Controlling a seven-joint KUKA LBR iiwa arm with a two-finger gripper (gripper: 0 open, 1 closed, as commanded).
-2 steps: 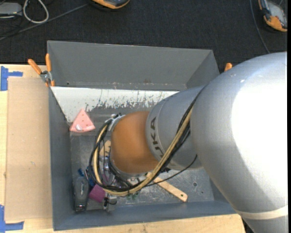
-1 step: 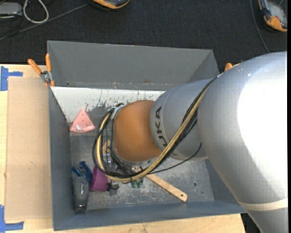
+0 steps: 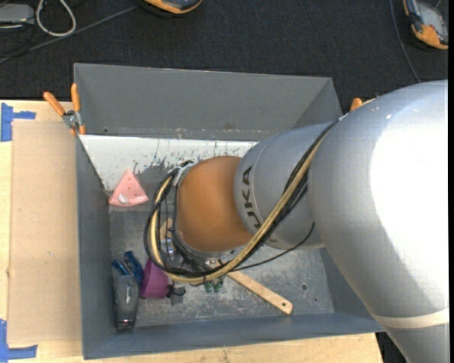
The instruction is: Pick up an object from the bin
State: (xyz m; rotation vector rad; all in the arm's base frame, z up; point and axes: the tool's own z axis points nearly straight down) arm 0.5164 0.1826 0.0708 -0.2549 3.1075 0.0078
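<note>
**Arm low in the bin, purple block at its side**

The grey metal bin (image 3: 204,100) has smooth sloping walls and a scuffed, speckled floor. The silver arm (image 3: 378,218) comes in from the right. Its rounded orange cover (image 3: 208,203) is ringed by looping black and yellow cables (image 3: 155,233).

Under that cover the gripper (image 3: 189,274) sits low over the front middle of the floor. The cover hides most of it, so I cannot tell whether it is wide, narrow or holding anything.

Nearest it are 2 things. A small matte purple block (image 3: 153,280) lies just beside it on the left. A flat, pale wooden stick (image 3: 263,293) runs diagonally from under it toward the front right corner. A small green bit (image 3: 212,284) shows at the gripper's lower edge.

In the front left corner a glossy blue piece (image 3: 128,264) lies just beside a long dark object (image 3: 125,302) against the wall. A pink wedge (image 3: 128,190), triangular and soft-looking, rests well apart at the back left.
</note>
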